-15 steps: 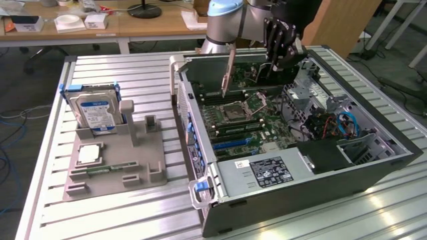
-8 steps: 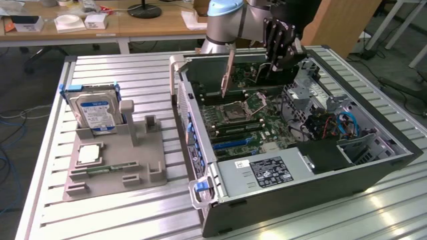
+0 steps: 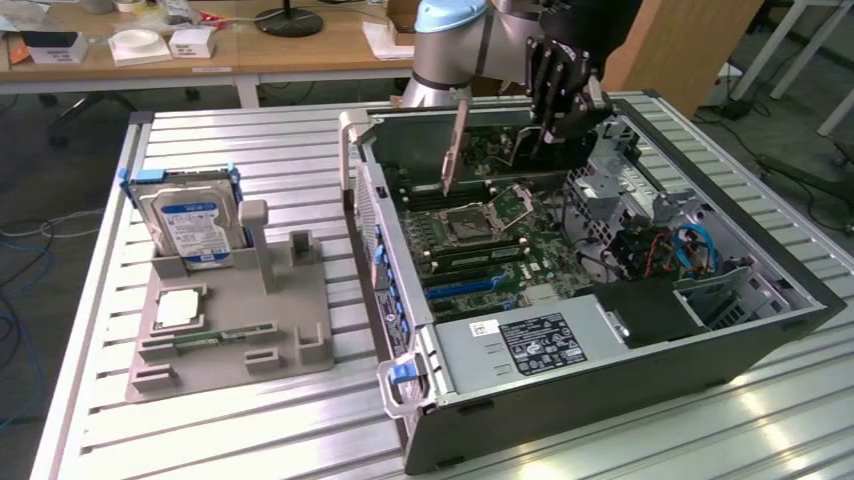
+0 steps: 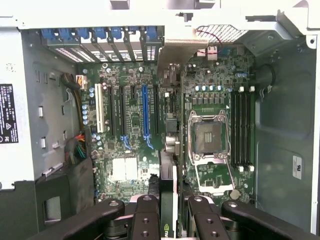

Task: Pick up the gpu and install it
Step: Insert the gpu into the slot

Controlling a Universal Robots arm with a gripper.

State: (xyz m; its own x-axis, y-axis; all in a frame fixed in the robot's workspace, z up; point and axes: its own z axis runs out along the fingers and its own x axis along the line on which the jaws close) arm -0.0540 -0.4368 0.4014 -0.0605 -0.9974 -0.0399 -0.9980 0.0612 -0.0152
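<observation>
1. The claw grips the gpu edge-on above the open case, at 1 o'clock in the exterior view.
2. Judged rigid, light and fragile: hold the board edges, clear of components.

A slatted metal bench stands on a grey floor, where loose cables lie at the exterior view's left. Behind it runs a wooden desk carrying white boxes and a round black base. A wooden panel rises at the exterior view's right.
</observation>
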